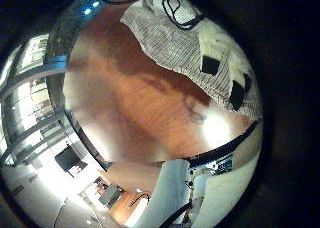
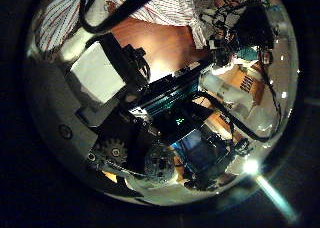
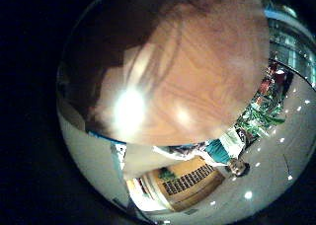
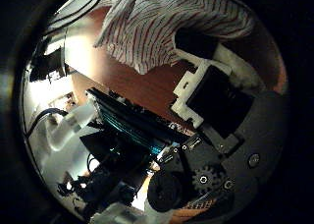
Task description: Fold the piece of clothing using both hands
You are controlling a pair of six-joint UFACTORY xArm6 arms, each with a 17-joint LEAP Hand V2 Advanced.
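Observation:
A striped piece of clothing lies crumpled on the wooden table. In the left little finger side view, two fingertips of my left hand sit over its edge. The left thumb side view is mostly filled by my left hand, with the clothing just beyond it. In the right thumb side view, my right hand reaches toward the bunched clothing, and one finger ends at its shadowed edge. None of the views shows whether either hand is curled round the cloth.
The right little finger side view shows only bare tabletop and the table's edge, with the room beyond. A table edge also runs near my left hand.

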